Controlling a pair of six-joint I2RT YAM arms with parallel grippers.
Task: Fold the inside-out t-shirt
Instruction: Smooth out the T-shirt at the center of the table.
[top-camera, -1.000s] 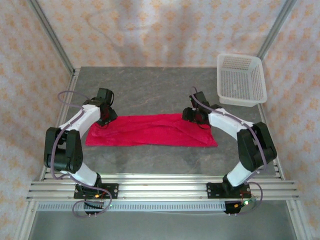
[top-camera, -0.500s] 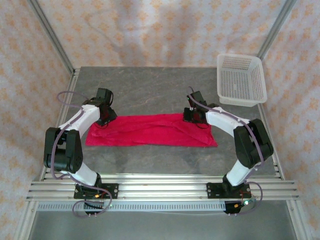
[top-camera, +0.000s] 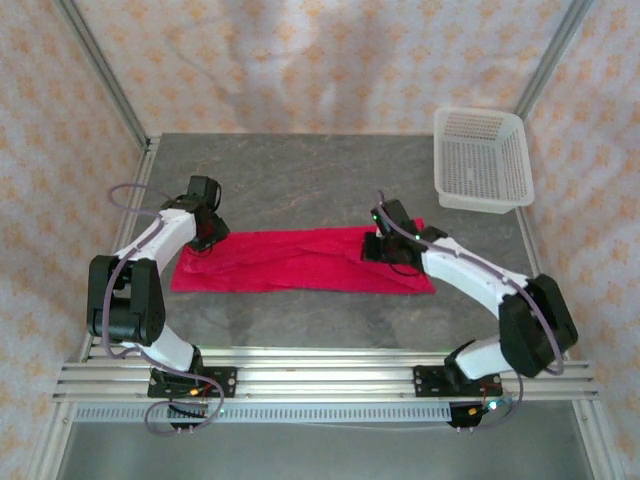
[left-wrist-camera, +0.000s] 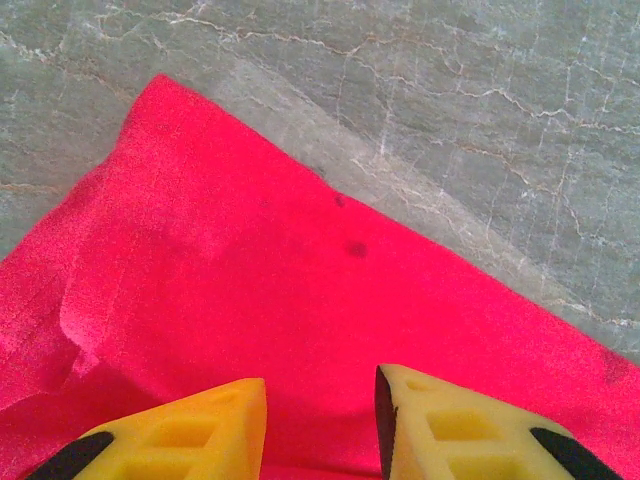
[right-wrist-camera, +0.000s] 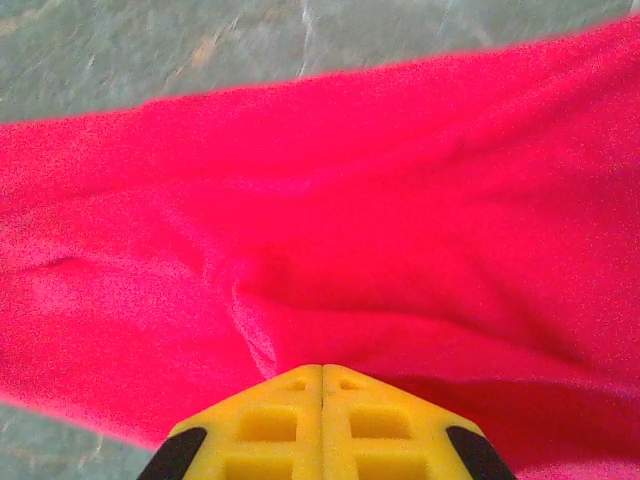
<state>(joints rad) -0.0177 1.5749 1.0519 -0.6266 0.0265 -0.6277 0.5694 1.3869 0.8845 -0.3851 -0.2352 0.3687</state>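
The inside-out t-shirt (top-camera: 290, 262) lies flat as a long red band across the middle of the grey worktop (top-camera: 300, 180), running from 9 o'clock to 3 o'clock. The left fingers (left-wrist-camera: 205, 425) stand spread with a gap between them, low over the shirt's 10 o'clock corner, red cloth showing in the gap. The right fingers (right-wrist-camera: 270, 420) are pressed together near the shirt's 2 o'clock end, holding nothing, above its fabric. A white mesh basket (top-camera: 482, 160) sits at the worktop's 2 o'clock corner, well apart from the shirt.
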